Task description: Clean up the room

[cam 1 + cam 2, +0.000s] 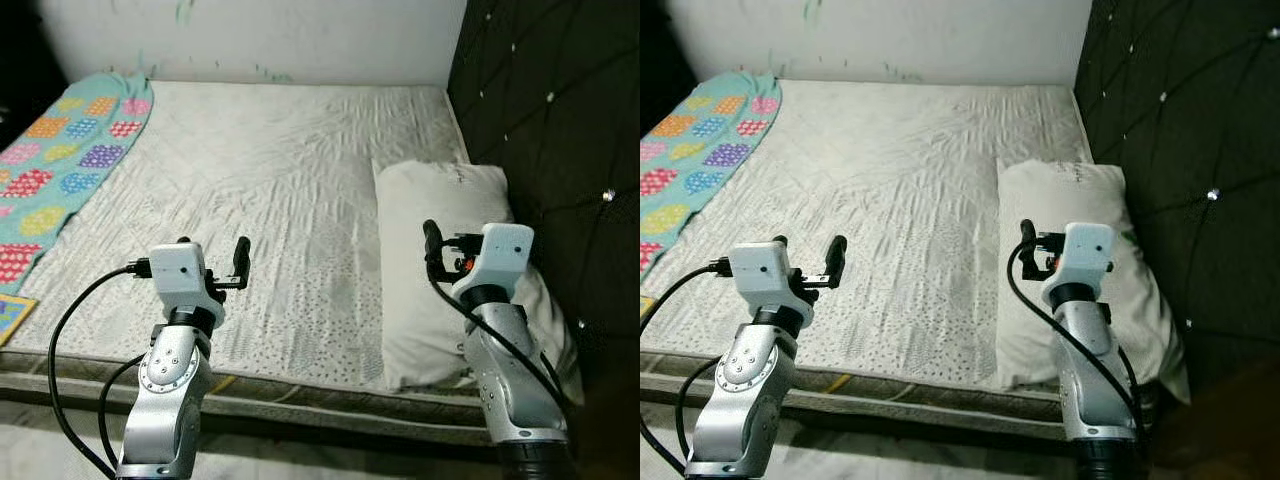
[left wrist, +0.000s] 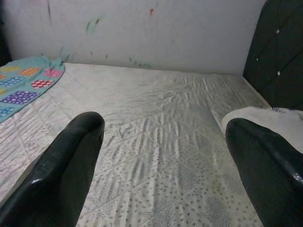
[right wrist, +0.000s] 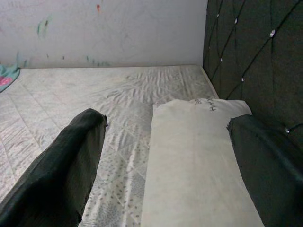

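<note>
A white quilted mattress lies before me. A white pillow rests lengthwise at its right side, against the dark headboard. A teal blanket with coloured patches lies spread over the far left of the bed. My left gripper is raised over the near left part of the mattress, open and holding nothing. My right gripper is held up over the near end of the pillow, also open and holding nothing. The left wrist view looks along the two black fingers across the bare mattress.
A white wall with faint colour marks bounds the far side of the bed. The tufted headboard closes off the right. The bed's front edge runs just below my arms. A colourful corner of fabric pokes in at the left.
</note>
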`<state>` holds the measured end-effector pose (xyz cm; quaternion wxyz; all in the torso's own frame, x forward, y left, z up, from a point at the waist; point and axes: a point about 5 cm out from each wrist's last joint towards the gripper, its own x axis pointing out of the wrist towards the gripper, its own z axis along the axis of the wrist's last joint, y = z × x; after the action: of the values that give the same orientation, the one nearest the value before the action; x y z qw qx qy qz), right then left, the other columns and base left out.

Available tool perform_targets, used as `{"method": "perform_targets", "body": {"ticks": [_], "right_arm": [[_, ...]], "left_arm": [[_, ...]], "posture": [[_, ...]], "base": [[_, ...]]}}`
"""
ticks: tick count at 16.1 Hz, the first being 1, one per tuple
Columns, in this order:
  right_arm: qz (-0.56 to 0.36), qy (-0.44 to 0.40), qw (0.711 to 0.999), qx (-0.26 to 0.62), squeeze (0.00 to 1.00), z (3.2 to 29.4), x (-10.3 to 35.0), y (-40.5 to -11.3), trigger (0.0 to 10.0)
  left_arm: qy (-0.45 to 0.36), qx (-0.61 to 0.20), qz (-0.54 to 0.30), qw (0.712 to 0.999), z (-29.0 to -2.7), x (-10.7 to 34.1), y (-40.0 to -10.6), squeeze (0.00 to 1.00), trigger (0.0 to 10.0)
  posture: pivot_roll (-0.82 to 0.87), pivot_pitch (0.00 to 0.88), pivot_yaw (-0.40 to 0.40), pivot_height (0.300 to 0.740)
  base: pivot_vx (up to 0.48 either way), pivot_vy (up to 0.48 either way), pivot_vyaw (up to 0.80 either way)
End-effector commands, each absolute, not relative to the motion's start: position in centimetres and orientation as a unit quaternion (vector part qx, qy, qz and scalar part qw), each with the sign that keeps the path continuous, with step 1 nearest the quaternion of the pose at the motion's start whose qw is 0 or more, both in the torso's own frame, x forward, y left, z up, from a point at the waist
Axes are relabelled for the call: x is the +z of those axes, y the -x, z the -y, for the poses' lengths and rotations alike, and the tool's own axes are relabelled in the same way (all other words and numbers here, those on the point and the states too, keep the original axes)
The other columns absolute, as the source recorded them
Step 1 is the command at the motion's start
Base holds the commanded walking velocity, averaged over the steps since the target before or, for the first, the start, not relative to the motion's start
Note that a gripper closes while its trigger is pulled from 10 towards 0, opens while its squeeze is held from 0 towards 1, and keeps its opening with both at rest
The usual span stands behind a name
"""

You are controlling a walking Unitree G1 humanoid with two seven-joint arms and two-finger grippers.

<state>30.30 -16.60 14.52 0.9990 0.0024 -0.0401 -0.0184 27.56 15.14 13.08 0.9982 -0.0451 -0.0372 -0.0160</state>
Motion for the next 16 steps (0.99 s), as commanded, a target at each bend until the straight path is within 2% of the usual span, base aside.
{"method": "perform_targets", "body": {"ticks": [1, 7, 12, 16], "right_arm": [[0.054, 0.002, 0.998, -0.016, 0.0, 16.4, 15.3, -30.2, 10.0], [0.042, -0.005, 0.999, -0.015, 0.0, 15.8, 14.7, -29.5, 10.0], [0.029, -0.028, 0.999, 0.003, 0.0, 14.9, 14.3, -30.7, 10.0], [0.024, -0.032, 0.999, 0.025, 0.0, 14.0, 14.3, -32.4, 10.0]], "left_arm": [[0.042, -0.022, 0.025, 0.999, -15.4, 12.8, -27.8, 0.0, 10.0], [0.037, -0.028, 0.03, 0.998, -15.5, 13.2, -28.1, 0.0, 10.0], [0.037, 0.005, 0.028, 0.999, -16.6, 13.1, -27.7, 0.0, 10.0], [0.045, -0.007, 0.041, 0.998, -16.1, 13.5, -28.0, 0.0, 10.0]], "posture": [[-0.14, 0.133, 0.104, 0.74], [-0.12, 0.133, 0.101, 0.74], [-0.04, 0.074, 0.052, 0.74], [0.01, 0.013, -0.014, 0.74]], "base": [[0.0, 0.0, 0.0], [0.0, 0.0, 0.0], [0.0, 0.0, 0.0], [0.0, 0.0, 0.0]]}}
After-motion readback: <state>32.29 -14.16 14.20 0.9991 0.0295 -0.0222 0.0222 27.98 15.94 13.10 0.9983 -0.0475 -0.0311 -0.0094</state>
